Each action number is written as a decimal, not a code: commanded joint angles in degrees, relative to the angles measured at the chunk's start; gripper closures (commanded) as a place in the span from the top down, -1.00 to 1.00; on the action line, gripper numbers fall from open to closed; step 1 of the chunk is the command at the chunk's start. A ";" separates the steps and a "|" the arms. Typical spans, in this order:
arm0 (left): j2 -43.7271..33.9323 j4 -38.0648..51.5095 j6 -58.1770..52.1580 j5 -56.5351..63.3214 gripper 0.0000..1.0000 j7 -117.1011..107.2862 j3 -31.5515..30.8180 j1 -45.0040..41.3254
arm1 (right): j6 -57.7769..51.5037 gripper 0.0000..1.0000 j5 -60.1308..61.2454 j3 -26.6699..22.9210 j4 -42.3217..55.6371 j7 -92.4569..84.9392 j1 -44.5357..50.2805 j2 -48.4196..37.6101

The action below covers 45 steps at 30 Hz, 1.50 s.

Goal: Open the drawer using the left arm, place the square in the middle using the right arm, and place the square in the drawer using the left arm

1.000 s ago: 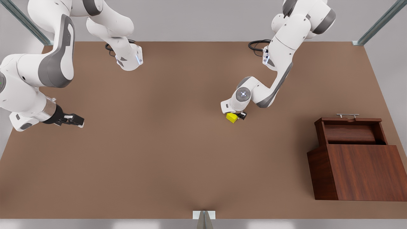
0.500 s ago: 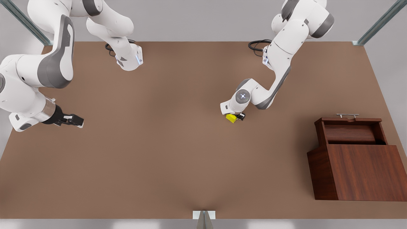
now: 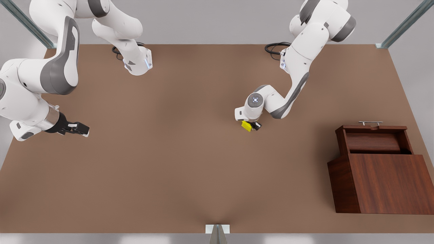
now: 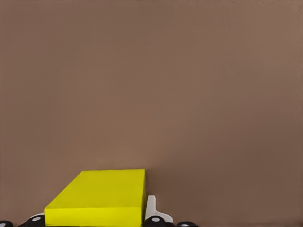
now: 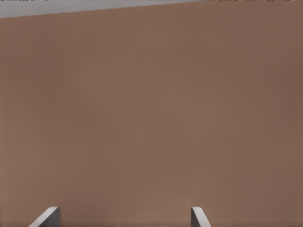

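At the front view's far left, the right gripper (image 3: pixel 82 129) hangs above the bare brown table (image 3: pixel 152 162), well apart from everything else, and this arm waits. In the right wrist view its two fingertips (image 5: pixel 47 216) stand wide apart with only tabletop between them, so the fingers are spread and hold nothing. The white arm behind it bends up and back to its base at the table's far edge.

Toward the middle of the table, a little to the front view's right of centre, the left gripper (image 3: pixel 252 126) points down from a folded white arm whose base stands at the far edge. The square (image 3: pixel 246 126), a small bright yellow cube, sits between its black fingers. In the left wrist view the square (image 4: pixel 102 198) lies between the finger pads (image 4: pixel 154 213), closed in on both sides, so the fingers are closed on it. Whether the cube touches the tabletop or is lifted just off it I cannot tell.

At the front view's right, near the table's right edge, stands the dark reddish-brown cabinet (image 3: pixel 383 184). Its drawer (image 3: pixel 373 140) is pulled out toward the far side, its tray open, with the thin silver handle (image 3: pixel 370 123) on its far face. The square is well apart from the drawer.
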 commanded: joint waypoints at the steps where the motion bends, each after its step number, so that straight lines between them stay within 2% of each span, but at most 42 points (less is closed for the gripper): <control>1: 0.00 0.01 -0.01 -9.69 0.65 0.24 0.16 -0.02 | -0.09 1.00 0.00 0.00 0.00 0.00 0.00 0.00; 5: 0.00 0.01 -0.01 -9.69 0.52 0.42 0.25 0.07 | 0.00 1.00 0.00 0.00 0.00 0.00 0.00 0.00; 21: -0.62 0.18 -0.27 -9.60 0.52 0.68 1.31 0.16 | 0.00 1.00 0.00 -0.09 0.00 0.00 0.00 0.00; 24: -0.53 0.18 -0.18 -9.60 0.70 0.68 1.31 0.16 | -0.09 1.00 0.00 -0.09 0.00 0.00 0.00 0.00; 27: -0.53 0.18 -0.18 -9.60 0.70 0.60 1.31 0.16 | -0.09 1.00 0.00 -0.09 0.00 0.00 0.00 0.00; 30: -0.53 0.18 -0.18 -9.60 0.59 0.33 1.31 0.16 | -0.09 1.00 0.00 -0.18 0.00 0.09 0.00 0.00; 31: -0.53 0.18 -0.36 -9.60 0.47 0.24 1.31 0.16 | -0.17 1.00 0.00 -0.17 0.00 0.09 0.00 0.00; 45: -1.41 0.71 -2.03 -9.69 0.47 0.51 1.74 0.16 | -0.44 1.00 1.85 -0.35 -0.09 0.09 -0.62 0.00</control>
